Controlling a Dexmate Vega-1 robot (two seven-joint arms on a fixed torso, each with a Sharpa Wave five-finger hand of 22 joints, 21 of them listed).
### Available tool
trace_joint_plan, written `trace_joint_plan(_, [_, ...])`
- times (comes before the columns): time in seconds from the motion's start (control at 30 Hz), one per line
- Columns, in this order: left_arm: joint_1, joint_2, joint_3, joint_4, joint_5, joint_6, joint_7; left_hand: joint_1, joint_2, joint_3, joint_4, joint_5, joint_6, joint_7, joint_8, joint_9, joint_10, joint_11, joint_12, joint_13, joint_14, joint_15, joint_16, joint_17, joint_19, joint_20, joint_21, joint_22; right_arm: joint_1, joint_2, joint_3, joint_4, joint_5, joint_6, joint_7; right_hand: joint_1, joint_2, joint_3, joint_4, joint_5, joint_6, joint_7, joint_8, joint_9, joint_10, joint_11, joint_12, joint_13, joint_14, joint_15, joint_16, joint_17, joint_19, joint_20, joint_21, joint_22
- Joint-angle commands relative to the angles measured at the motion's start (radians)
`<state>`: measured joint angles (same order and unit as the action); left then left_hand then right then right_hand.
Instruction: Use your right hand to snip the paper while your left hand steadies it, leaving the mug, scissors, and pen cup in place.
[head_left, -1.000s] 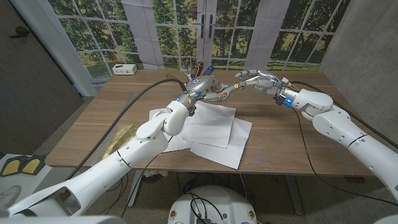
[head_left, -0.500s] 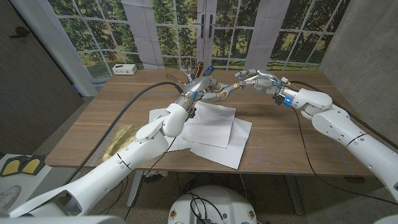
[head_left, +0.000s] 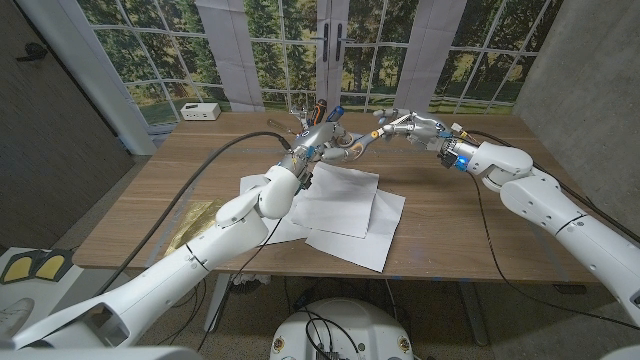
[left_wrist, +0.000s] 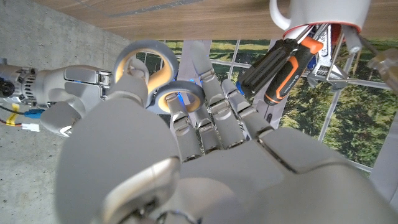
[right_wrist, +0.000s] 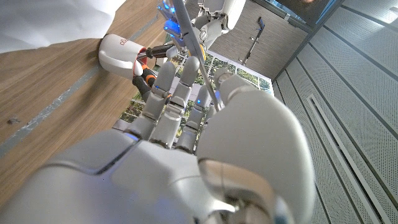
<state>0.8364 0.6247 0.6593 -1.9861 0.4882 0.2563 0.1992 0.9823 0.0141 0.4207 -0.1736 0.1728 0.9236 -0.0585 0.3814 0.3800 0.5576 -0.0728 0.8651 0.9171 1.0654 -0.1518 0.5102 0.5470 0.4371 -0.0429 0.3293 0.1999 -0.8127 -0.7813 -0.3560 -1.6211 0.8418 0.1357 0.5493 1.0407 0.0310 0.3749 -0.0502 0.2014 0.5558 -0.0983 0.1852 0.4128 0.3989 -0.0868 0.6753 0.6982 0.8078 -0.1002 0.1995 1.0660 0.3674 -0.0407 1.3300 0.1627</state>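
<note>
White paper (head_left: 345, 205) sheets lie overlapped and flat at the tabletop's (head_left: 450, 230) middle, toward its near edge. Above its far edge, the left hand (head_left: 328, 140) grips scissors (left_wrist: 149, 78) by their smooth grey-and-cream loops; the right hand (head_left: 405, 126) pinches the thin blade. A white mug (right_wrist: 118, 51) stands nearby.

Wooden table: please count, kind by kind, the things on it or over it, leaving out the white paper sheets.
Robot hands: 2 (left hand, right hand)
Grey-handled scissors: 1
White mug of tools: 1
Small white box: 1
Gold foil sheet: 1
Total: 6
</note>
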Motion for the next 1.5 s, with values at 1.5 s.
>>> trace_joint_plan(1.5, [0.025, -0.082, -0.093, 0.202, -0.479, -0.434, 0.015, 0.13, 0.129, 0.03, 0.014, 0.006, 0.009, 0.013, -0.019, -0.008, 0.142, -0.128, 0.045, -0.005, 0.027, -0.086, -0.054, 0.014, -0.011, -0.028, 0.009, -0.001, -0.03, 0.061, 0.062, 0.07, 0.131, -0.072, -0.019, -0.421, -0.154, -0.199, 0.151, 0.006, -0.275, 0.056, 0.007, -0.098, -0.088, 0.073, -0.281, -0.17, -0.292, 0.05, -0.008, -0.361, 0.016, 0.107, -0.3, 0.001])
